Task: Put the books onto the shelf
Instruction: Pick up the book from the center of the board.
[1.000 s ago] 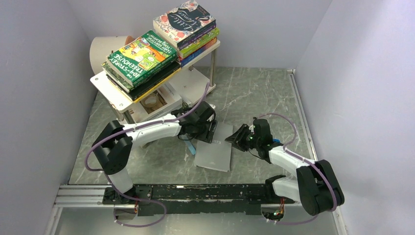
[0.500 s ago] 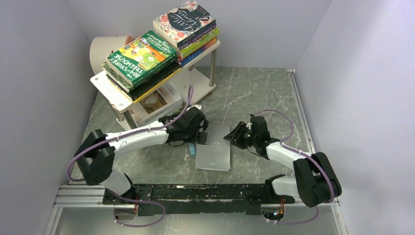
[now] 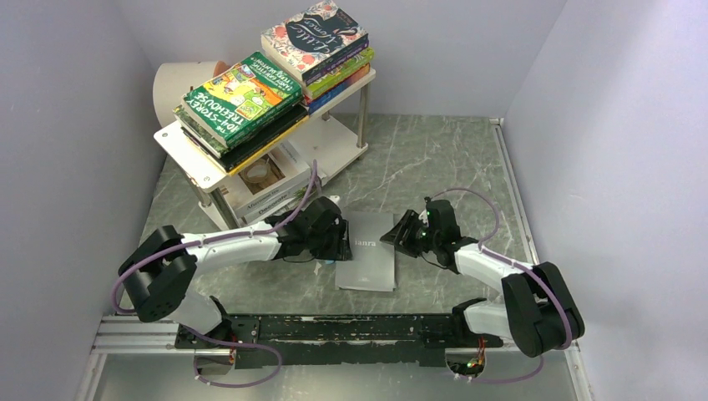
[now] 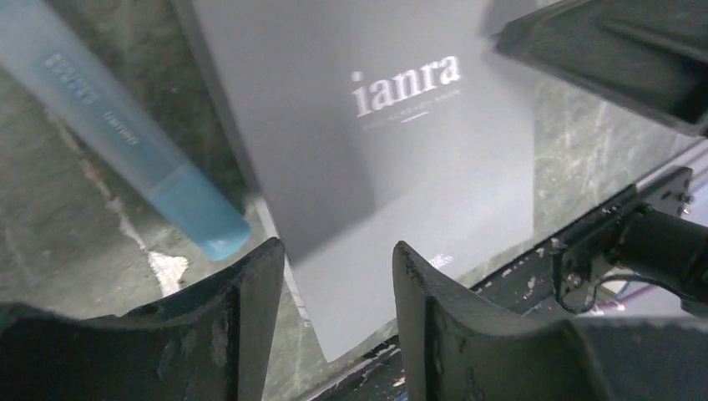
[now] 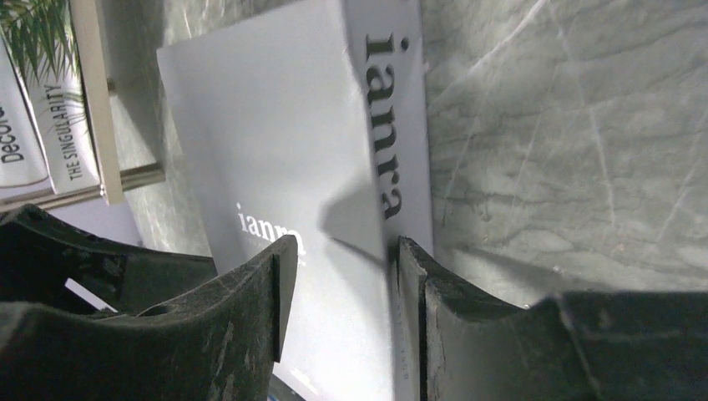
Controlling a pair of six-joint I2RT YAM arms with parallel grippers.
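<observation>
Lower than a second ago, my left claw (image 4: 336, 249) is still moving at the left edge of the grey book (image 3: 367, 266), fingers spread over its corner; my right claw (image 5: 346, 244) has crept to its right edge, spread across the spine; the book lies flat on the table (image 3: 434, 167), the shelf (image 3: 185, 152) beyond its far-left corner; a blue tube (image 4: 117, 134) lies just beside its left edge.

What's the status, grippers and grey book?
Left gripper open at left edge of thick grey ianra book. Right gripper open at spine side. Book flat on marble table, not lifted. Pale blue tube beside its left edge.
</observation>
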